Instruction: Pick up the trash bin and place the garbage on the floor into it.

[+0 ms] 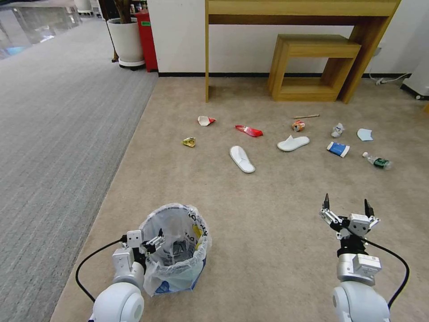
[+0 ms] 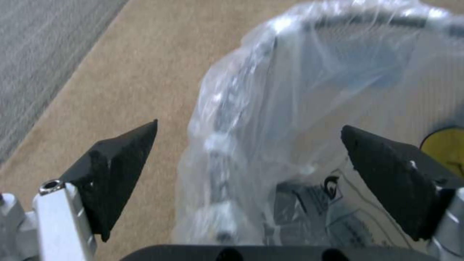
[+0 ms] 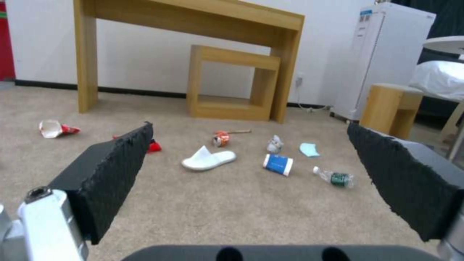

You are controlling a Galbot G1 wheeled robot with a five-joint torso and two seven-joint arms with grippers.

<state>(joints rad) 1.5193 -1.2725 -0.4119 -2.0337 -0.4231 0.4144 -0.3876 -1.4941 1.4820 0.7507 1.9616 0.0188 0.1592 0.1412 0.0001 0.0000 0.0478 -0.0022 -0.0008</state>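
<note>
The trash bin (image 1: 176, 250), lined with a crinkled clear bag, stands on the beige carpet close in front of me. My left gripper (image 1: 149, 241) is open and hovers above the bin's near-left rim (image 2: 227, 119), one finger over the bag and one over the carpet. My right gripper (image 1: 346, 206) hangs open and empty over bare carpet at the right. The garbage lies farther ahead: two white slippers (image 1: 241, 158) (image 1: 293, 143), a red-and-white cup (image 1: 205, 120), a red wrapper (image 1: 249, 130), a yellow wrapper (image 1: 189, 142), an orange can (image 3: 221, 138), a wooden stick (image 1: 306, 116), a blue-and-white cup (image 3: 278, 164), pale blue paper (image 1: 364, 134) and a clear bottle (image 3: 334, 177).
A wooden desk (image 1: 304, 9) with a low wooden shelf (image 1: 308, 67) under it stands against the far wall. A white plant pot (image 1: 126, 42) and a red box (image 1: 146, 40) sit at the far left. Grey carpet (image 1: 53, 134) runs along the left. A white cabinet (image 3: 386, 58) stands far right.
</note>
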